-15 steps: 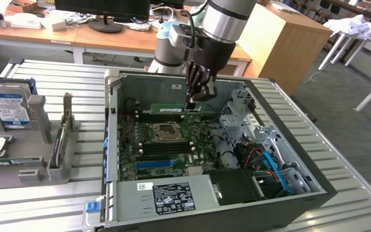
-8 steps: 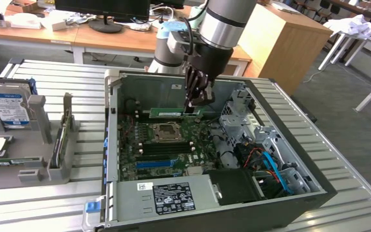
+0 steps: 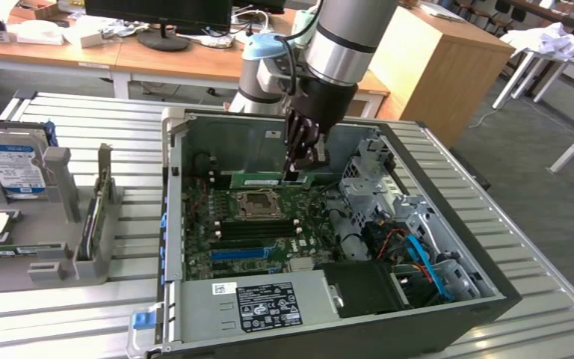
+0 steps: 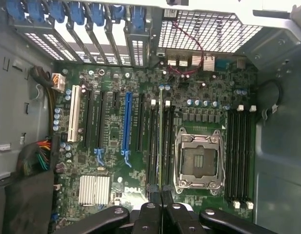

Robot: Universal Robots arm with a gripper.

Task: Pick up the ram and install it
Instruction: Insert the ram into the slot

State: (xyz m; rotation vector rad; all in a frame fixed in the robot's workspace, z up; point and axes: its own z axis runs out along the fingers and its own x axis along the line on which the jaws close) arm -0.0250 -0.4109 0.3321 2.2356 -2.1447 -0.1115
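Pinching the ram (image 3: 263, 180) tight, the gripper (image 3: 300, 172) holds it on edge at the centre of the exterior view — we see it just above the CPU socket (image 3: 257, 202) in frame

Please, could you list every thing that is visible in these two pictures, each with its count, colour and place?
ram: one, green, gripped inside the case, beside the processor socket.
computer case: one, grey and black, open, on the metal table.
motherboard: one, green, at the case's bottom.
processor socket: one, silver, middle of the motherboard.
blue slot: one, blue, among long black slots.
white slot: one, white, beside the black slots.
power supply: one, grey, case end nearest the exterior camera.
hard drive: one, silver, standing in a grey holder at the exterior view's left.
monitor: one, black, on the desk behind.
end effector: one, black, shut on the ram.
arm: one, silver and black, extends down into the case.
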